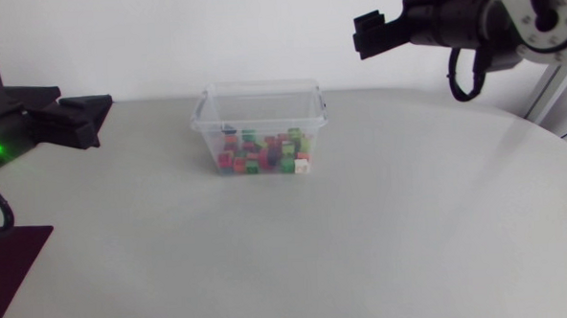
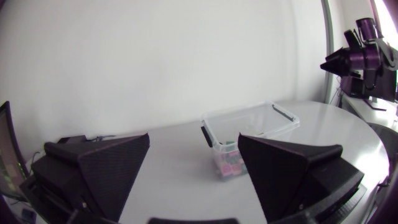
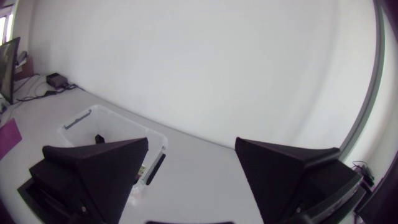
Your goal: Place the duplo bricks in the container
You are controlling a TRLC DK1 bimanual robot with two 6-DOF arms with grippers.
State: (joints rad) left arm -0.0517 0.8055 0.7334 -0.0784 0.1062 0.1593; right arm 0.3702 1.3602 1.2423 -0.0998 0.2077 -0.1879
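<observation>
Seemingly done: duplo bricks (image 1: 264, 152) inside container (image 1: 209, 133), none on surface (image 1: 411, 221). Hence left fingers (image 2: 112, 165), right fingers (image 3: 102, 168) spread, empty.

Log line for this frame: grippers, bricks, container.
left gripper: open, empty | right gripper: open, empty, raised beyond container | bricks: all visible ones in container

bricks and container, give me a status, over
Left gripper open, empty; right gripper open, empty. Bricks lie inside the container, none seen outside it. Nothing in the way.
</observation>
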